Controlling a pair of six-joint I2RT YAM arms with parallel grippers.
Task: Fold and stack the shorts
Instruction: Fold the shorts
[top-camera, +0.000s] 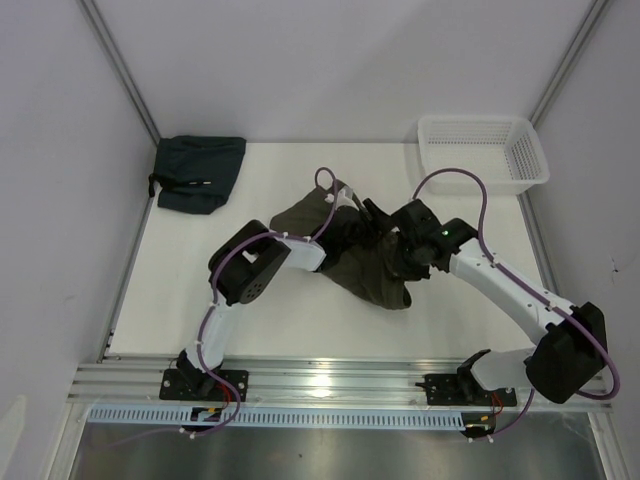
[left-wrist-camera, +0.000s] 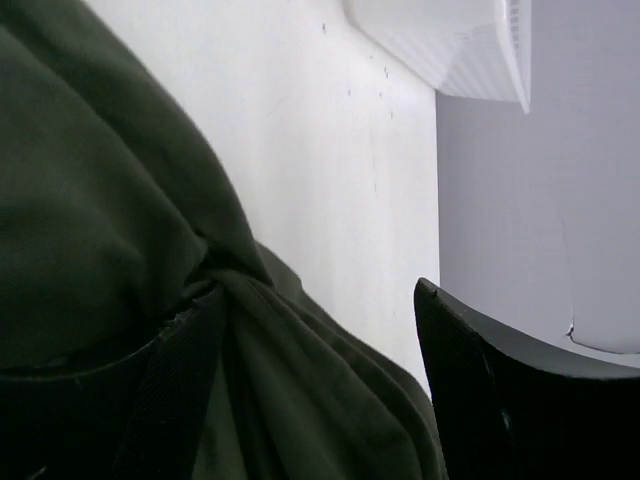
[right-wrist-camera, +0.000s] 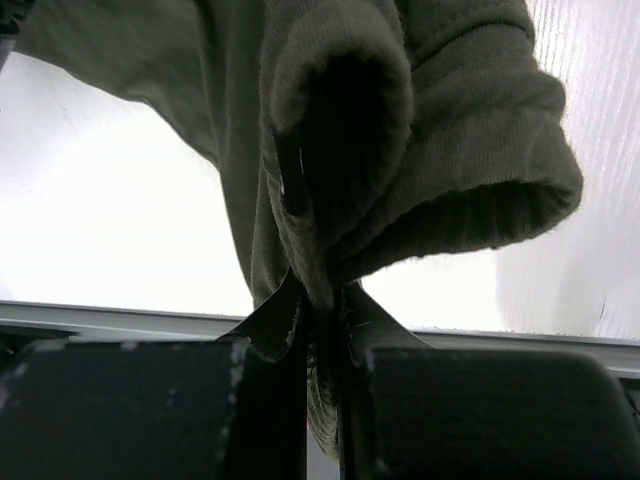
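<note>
Crumpled olive-green shorts lie mid-table between both arms. My right gripper is shut on them. In the right wrist view its jaws pinch a thick fold of the ribbed cloth, and the rest of the shorts hangs bunched above the white table. My left gripper sits at the shorts' far edge. In the left wrist view it stands open. The cloth lies behind its left finger and fills part of the gap. Its right finger stands apart from the cloth.
A folded dark teal garment lies at the back left corner. At the back right stands a white plastic basket, whose corner also shows in the left wrist view. Grey walls close in the table on three sides.
</note>
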